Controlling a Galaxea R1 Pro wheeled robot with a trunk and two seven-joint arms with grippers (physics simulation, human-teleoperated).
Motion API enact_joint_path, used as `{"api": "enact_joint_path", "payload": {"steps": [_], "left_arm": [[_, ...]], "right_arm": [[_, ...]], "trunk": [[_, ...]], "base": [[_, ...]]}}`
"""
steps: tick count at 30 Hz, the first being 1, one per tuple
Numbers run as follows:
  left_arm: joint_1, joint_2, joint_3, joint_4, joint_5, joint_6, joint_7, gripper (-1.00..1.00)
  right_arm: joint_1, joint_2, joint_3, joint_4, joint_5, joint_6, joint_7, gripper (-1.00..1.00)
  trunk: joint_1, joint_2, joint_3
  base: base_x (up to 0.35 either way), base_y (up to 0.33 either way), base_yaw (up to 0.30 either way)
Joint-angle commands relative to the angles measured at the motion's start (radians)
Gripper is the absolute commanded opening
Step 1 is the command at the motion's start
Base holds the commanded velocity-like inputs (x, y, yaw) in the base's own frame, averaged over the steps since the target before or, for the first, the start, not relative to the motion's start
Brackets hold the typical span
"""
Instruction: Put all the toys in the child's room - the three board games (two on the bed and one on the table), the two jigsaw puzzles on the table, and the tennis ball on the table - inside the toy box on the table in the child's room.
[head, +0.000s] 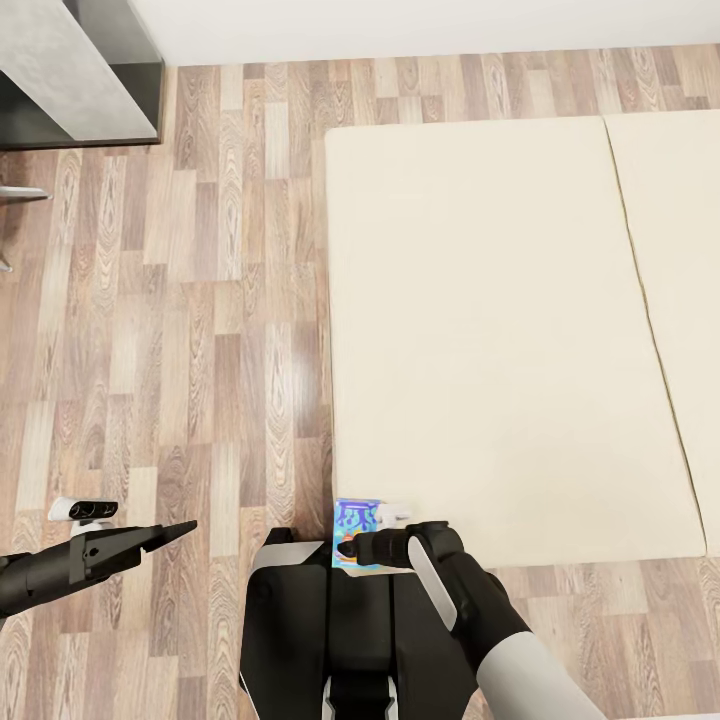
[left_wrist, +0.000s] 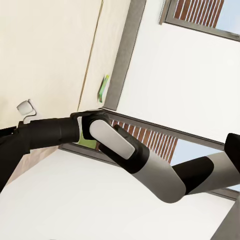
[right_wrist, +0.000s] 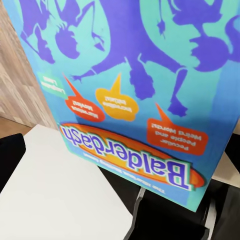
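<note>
Balderdash board game pinched between the right gripper jaws, just off the bed corner. Left gripper over wood floor, jaws wide open.

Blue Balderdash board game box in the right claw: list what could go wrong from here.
1. The blue Balderdash board game box is held at the cream bed's corner, low over the robot's own black trunk; it could knock against either when turning.
2. The box fills the right wrist view, so the grip cannot be checked; it might slip in transit.
3. The left claw hangs out over the wood floor and could clip furniture.
</note>
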Motion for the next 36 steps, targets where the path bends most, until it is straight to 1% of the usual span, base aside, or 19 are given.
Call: {"api": "enact_joint_path", "payload": {"steps": [1, 9, 36], "left_arm": [[0.000, 0.000, 0.000, 0.000, 0.000, 0.010, -0.004, 1.00], [0.000, 0.000, 0.000, 0.000, -0.001, 0.011, -0.004, 1.00], [0.000, 0.000, 0.000, 0.000, -0.001, 0.010, -0.004, 1.00]], "right_arm": [[0.000, 0.000, -0.001, -0.001, 0.004, 0.004, 0.004, 1.00], [0.000, 0.000, -0.001, -0.001, 0.005, 0.004, 0.003, 1.00], [0.000, 0.000, 0.000, -0.001, 0.005, 0.004, 0.003, 1.00]], "trunk": [[0.001, -0.002, -0.001], [0.001, -0.002, 0.004], [0.001, -0.002, 0.046]], "base": [[0.000, 0.000, 0.000], [0.000, 0.000, 0.000], [0.000, 0.000, 0.000]]}}
